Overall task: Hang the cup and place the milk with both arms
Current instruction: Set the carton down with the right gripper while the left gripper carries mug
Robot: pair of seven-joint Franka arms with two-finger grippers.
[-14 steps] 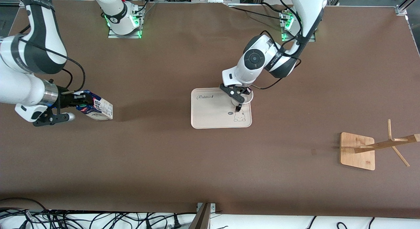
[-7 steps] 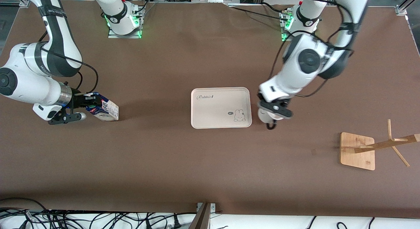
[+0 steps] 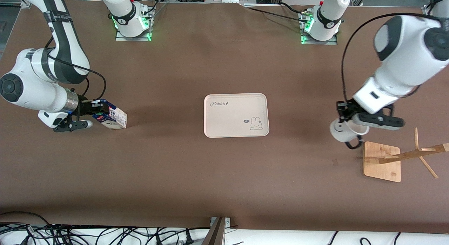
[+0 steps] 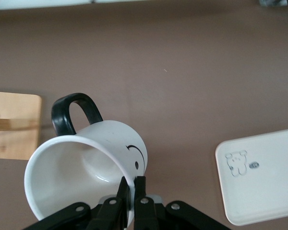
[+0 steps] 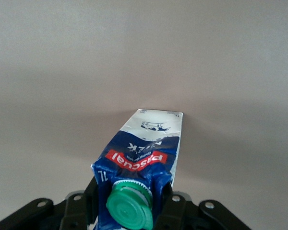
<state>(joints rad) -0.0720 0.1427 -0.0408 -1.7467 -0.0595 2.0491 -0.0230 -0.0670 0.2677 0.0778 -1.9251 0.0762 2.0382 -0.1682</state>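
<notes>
My left gripper (image 3: 350, 124) is shut on the rim of the white cup (image 3: 343, 132) and holds it tilted in the air beside the wooden rack's base (image 3: 382, 161). In the left wrist view the fingers (image 4: 140, 199) pinch the cup (image 4: 81, 167) wall, its black handle (image 4: 74, 112) toward the rack base (image 4: 14, 125). My right gripper (image 3: 92, 111) is shut on the blue top of the milk carton (image 3: 112, 118), standing upright at the right arm's end of the table. In the right wrist view the green cap (image 5: 129, 207) sits between the gripper's (image 5: 133, 199) fingers.
A cream tray (image 3: 224, 115) with a rabbit print lies at the table's middle, with nothing on it; it also shows in the left wrist view (image 4: 273, 191). The rack's slanted wooden pegs (image 3: 421, 152) stick out over its base.
My left arm carried the cup off the tray and toward the left arm's end, up to the rack base. My right gripper shifted the milk slightly toward the tray, then held still.
</notes>
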